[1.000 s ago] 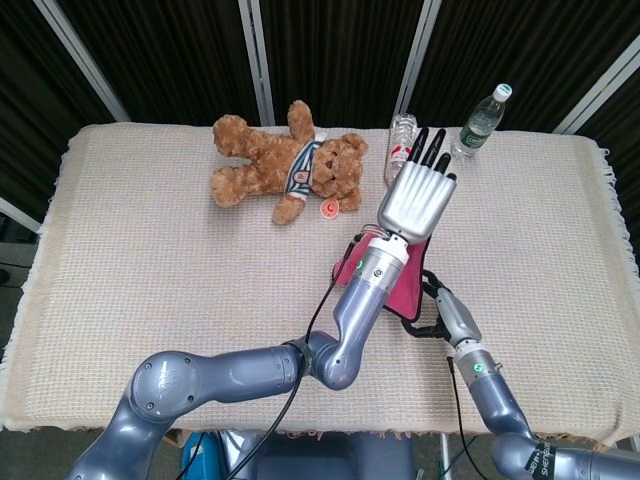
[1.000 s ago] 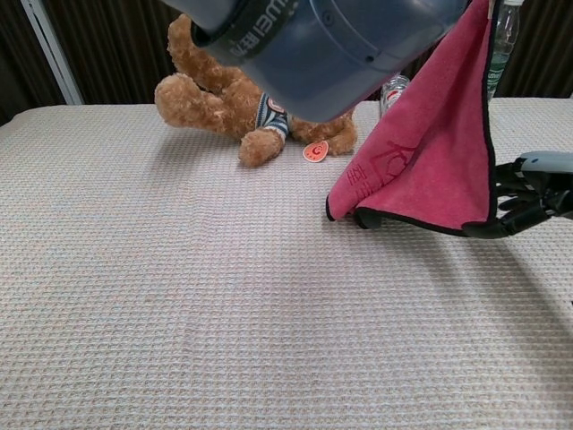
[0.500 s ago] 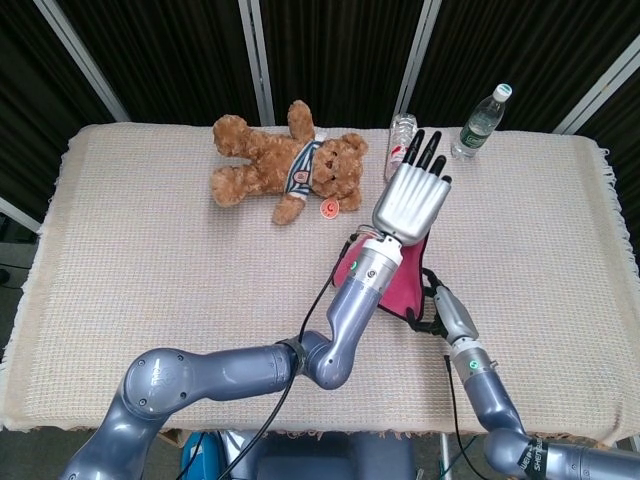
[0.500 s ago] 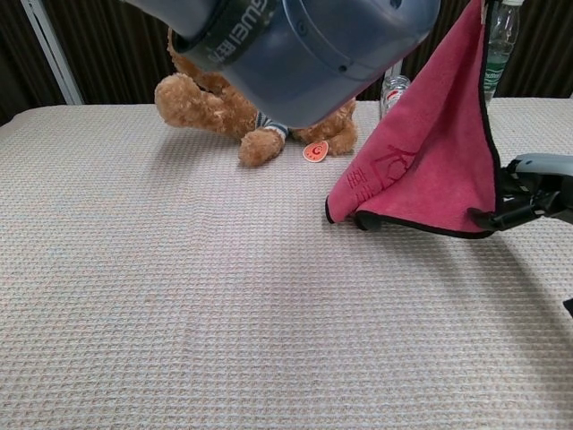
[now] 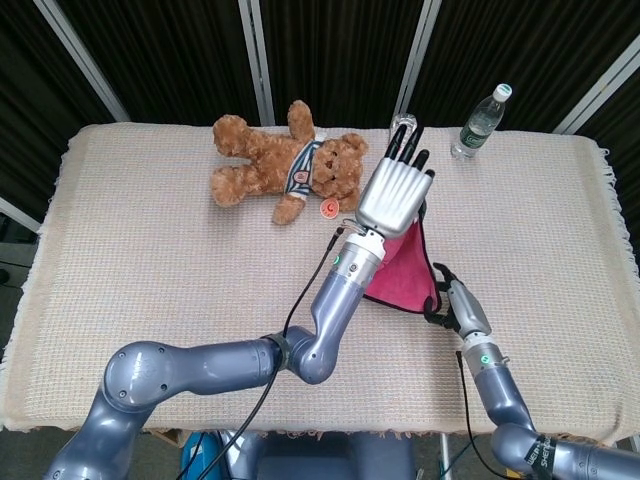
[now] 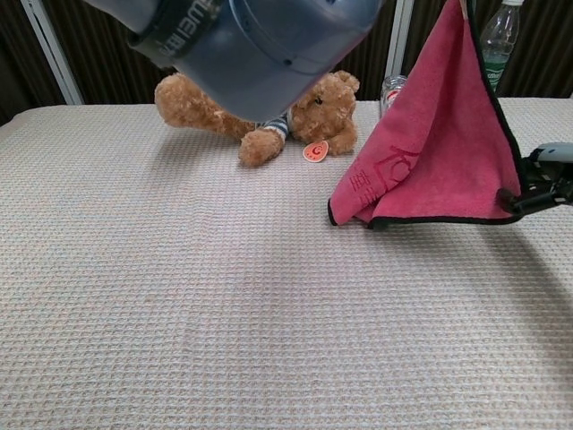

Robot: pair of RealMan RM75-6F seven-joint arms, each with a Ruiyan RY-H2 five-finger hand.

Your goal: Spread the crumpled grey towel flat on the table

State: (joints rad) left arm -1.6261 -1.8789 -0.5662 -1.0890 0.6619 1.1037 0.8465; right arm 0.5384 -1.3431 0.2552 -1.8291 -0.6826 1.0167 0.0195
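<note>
The towel [image 6: 443, 143] in these views is pink-red with a dark hem, not grey. It hangs as a raised triangle over the right half of the tabletop [image 5: 150, 250], nearer the far edge than the near one. In the chest view its top corner runs up out of the picture, its lower hem stretches across to the right, and its lower left corner sits folded on the woven cloth that covers the tabletop.

The left hand [image 5: 392, 192] is held high above the tabletop, back toward the head camera, fingers [image 5: 410, 145] straight and close together, pointing at the far edge. The towel drops from beneath it, so it appears to hold the top corner; the grip itself is hidden behind the hand. In the chest view the left forearm fills the upper left of the picture.

The right hand [image 5: 441, 292] sits low just right of the middle of the tabletop and grips the towel's lower right corner, its dark fingers [image 6: 526, 199] closed on the hem.

A brown teddy bear [image 5: 285, 165] in a striped shirt lies on its back toward the far edge, left of the towel, with a round orange tag by its head. A clear bottle [image 6: 390, 92] lies behind the towel, mostly hidden by the left hand in the head view. A green-labelled water bottle [image 5: 481, 122] stands near the far right corner.
</note>
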